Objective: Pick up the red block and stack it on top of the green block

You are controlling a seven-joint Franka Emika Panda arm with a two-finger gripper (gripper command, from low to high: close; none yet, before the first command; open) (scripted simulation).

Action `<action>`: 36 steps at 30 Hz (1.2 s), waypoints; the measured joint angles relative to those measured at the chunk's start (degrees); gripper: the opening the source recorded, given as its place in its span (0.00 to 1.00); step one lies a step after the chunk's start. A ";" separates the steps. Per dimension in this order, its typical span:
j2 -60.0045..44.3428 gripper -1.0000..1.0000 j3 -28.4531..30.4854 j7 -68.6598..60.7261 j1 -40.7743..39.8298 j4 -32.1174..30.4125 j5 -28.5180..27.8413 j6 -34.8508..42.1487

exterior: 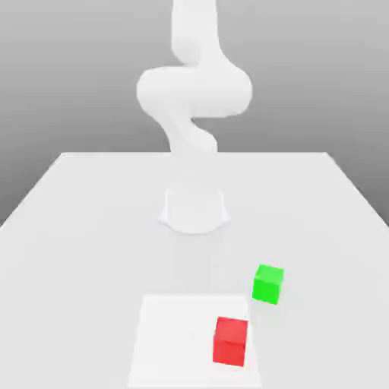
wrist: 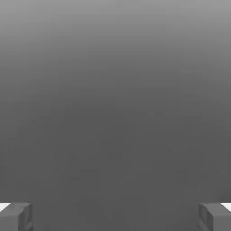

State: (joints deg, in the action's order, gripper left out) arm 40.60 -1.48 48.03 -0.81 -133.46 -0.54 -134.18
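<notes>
Bright, washed-out whites, soft blur

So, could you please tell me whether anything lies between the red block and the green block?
Nothing does. In the exterior view the stretch between the red block and the green block is bare table; they stand apart.

Red block, green block, white table.
</notes>
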 joint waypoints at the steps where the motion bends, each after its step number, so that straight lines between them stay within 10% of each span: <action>1: -2.26 0.50 -0.62 0.96 -0.34 -0.73 -0.24 -1.03; 28: -58.29 0.50 -4.62 21.44 0.89 -13.91 -6.48 -30.74; 29: -59.41 0.00 -4.19 21.75 1.23 -13.74 -6.88 -31.66; 36: -59.20 0.00 -4.34 21.80 1.10 -13.78 -6.92 -31.55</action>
State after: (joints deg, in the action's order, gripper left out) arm -18.60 -5.82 69.83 0.29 -147.24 -7.45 -165.72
